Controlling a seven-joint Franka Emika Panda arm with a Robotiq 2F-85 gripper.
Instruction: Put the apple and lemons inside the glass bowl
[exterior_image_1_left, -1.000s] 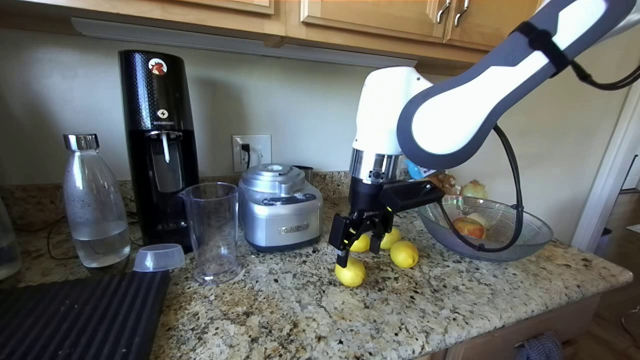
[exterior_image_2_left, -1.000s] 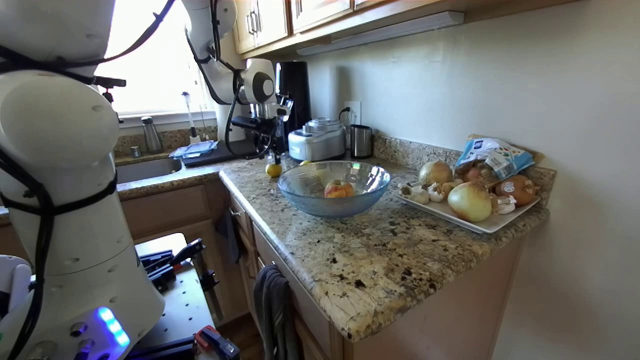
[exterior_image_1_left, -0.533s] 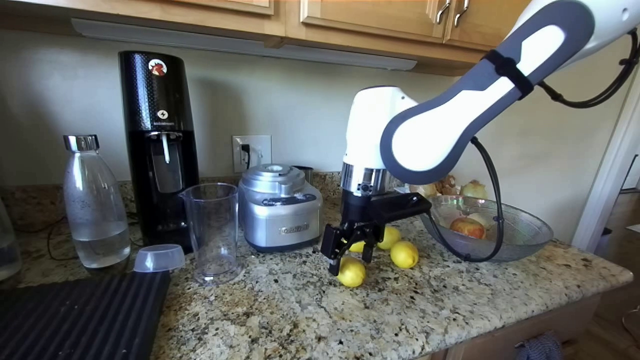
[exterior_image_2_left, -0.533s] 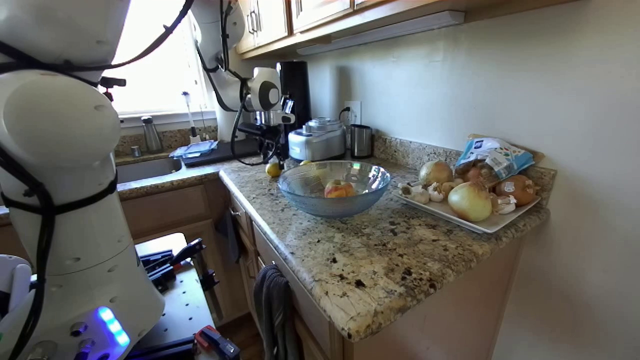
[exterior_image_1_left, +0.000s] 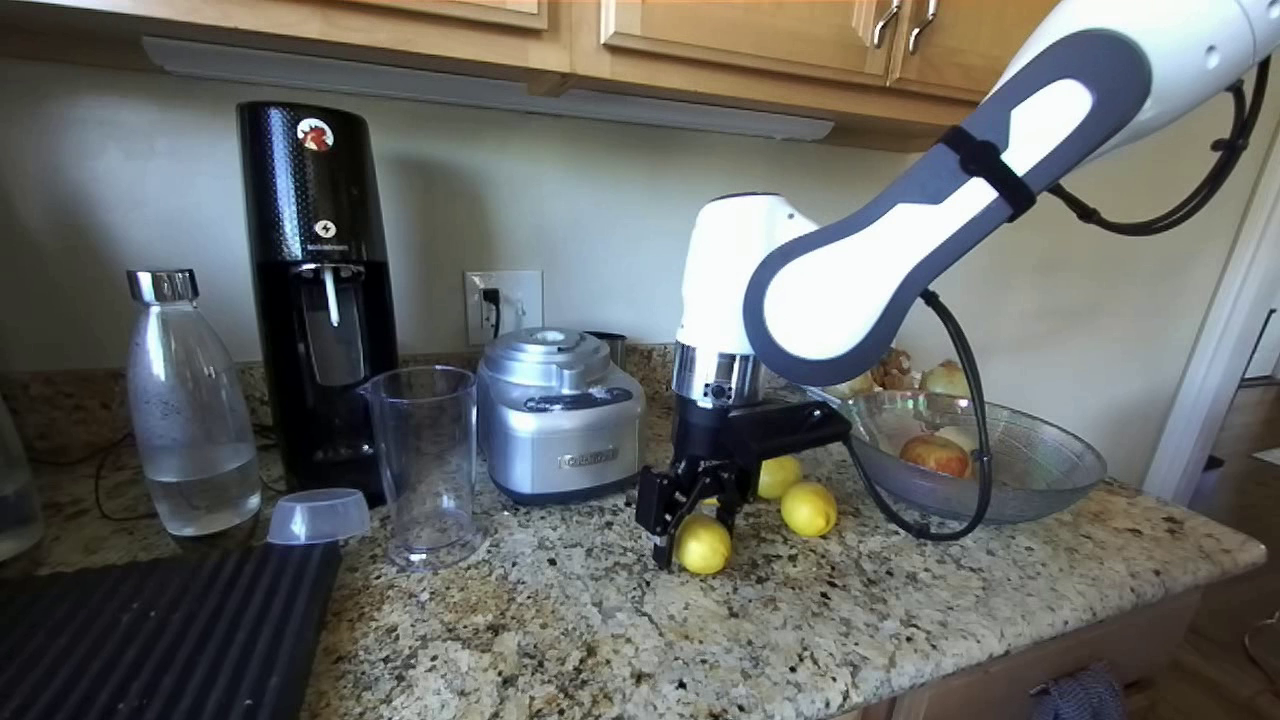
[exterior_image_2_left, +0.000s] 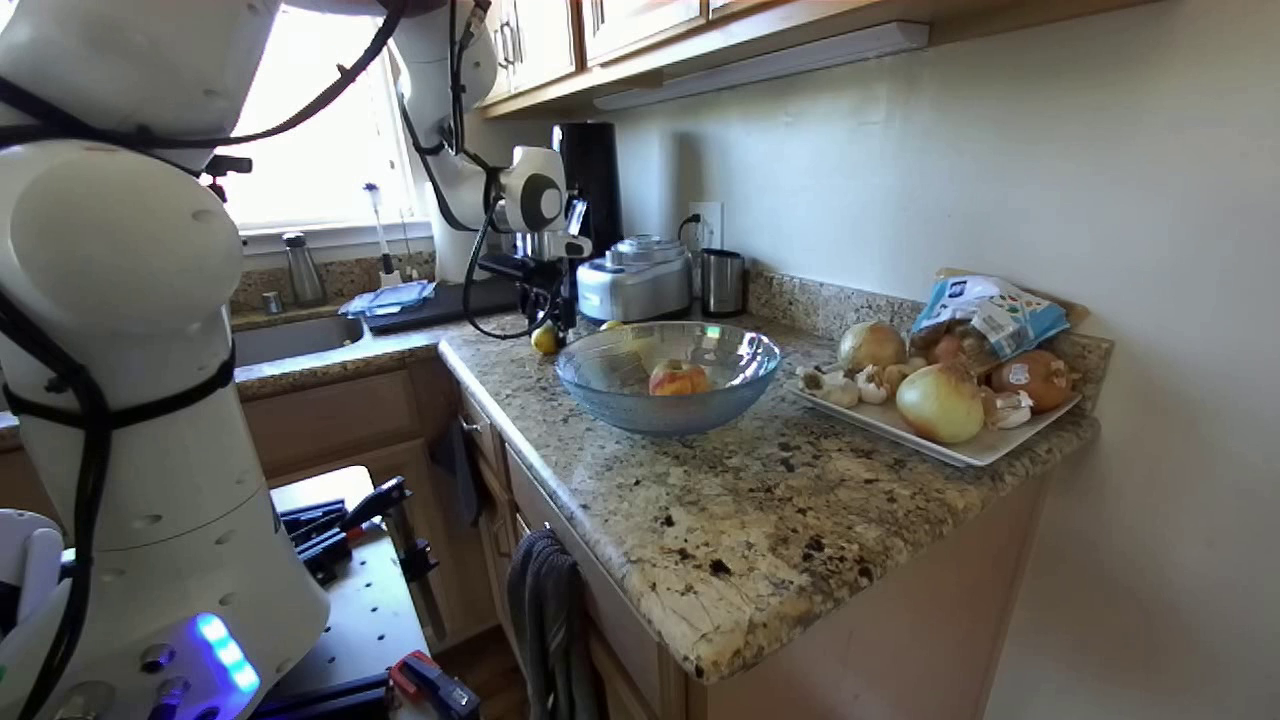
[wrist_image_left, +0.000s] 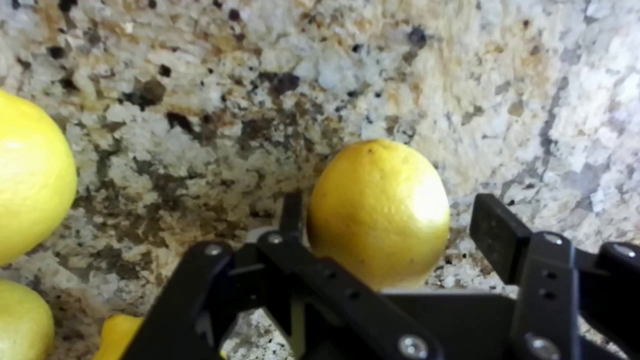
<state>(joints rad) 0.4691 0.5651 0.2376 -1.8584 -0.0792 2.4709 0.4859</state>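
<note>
The apple (exterior_image_1_left: 935, 455) (exterior_image_2_left: 678, 378), red with yellow patches, lies inside the glass bowl (exterior_image_1_left: 1050, 470) (exterior_image_2_left: 665, 415) in both exterior views. Several yellow lemons rest on the counter beside the bowl. My gripper (exterior_image_1_left: 694, 538) (wrist_image_left: 395, 225) is lowered around the nearest lemon (exterior_image_1_left: 703, 545) (wrist_image_left: 378, 215). The wrist view shows a clear gap between this lemon and the right finger (wrist_image_left: 500, 237); the left finger stands close to it, and whether they touch I cannot tell. Another lemon (exterior_image_1_left: 808, 509) and a farther lemon (exterior_image_1_left: 778, 477) show to the gripper's right; one more is mostly hidden behind the gripper.
A silver food processor (exterior_image_1_left: 565, 420) and a tall clear pitcher (exterior_image_1_left: 425, 470) stand left of the gripper. The arm's black cable (exterior_image_1_left: 985, 440) hangs in front of the bowl. Beyond the bowl is a white plate (exterior_image_2_left: 975, 456) of onions (exterior_image_2_left: 940, 402) and garlic by the wall.
My gripper has come down from above the lemons, shifting left in an exterior view, so that its fingers now stand at either side of the nearest lemon. The fruit and bowl have not moved.
</note>
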